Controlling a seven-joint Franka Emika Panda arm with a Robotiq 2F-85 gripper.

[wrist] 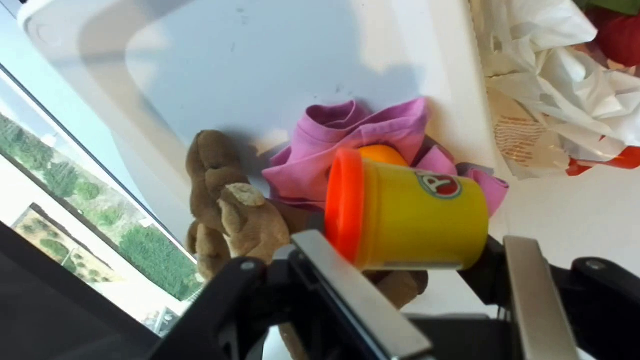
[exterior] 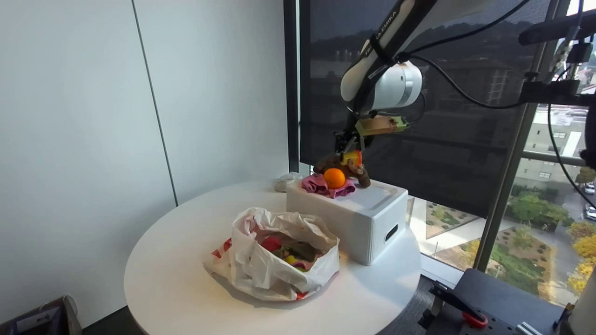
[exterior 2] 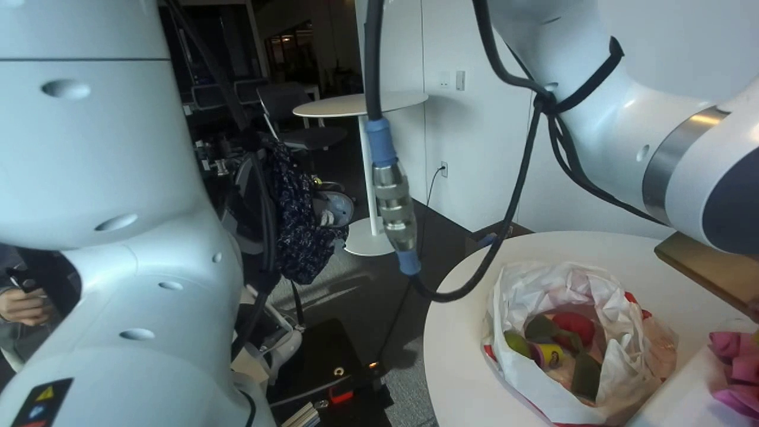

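Where the arm [exterior: 396, 86] reached over the white box [exterior: 351, 225], the gripper [wrist: 415, 244] was clamped on a yellow tub [wrist: 425, 215], its orange lid [wrist: 344, 205] toward one finger [wrist: 362, 295] and its base toward the other. Tub hung sideways above the box; I could not tell whether it touched the brown plush toy [wrist: 255, 220] just below. On the box top: orange fruit [exterior: 334, 178] resting on pink cloth [wrist: 320, 167], toy beside them. Open white bag [exterior: 265, 265] stood near the box on the round table [exterior: 181, 260], assorted items [exterior: 291, 259] inside, a red one [exterior: 271, 243] among them.
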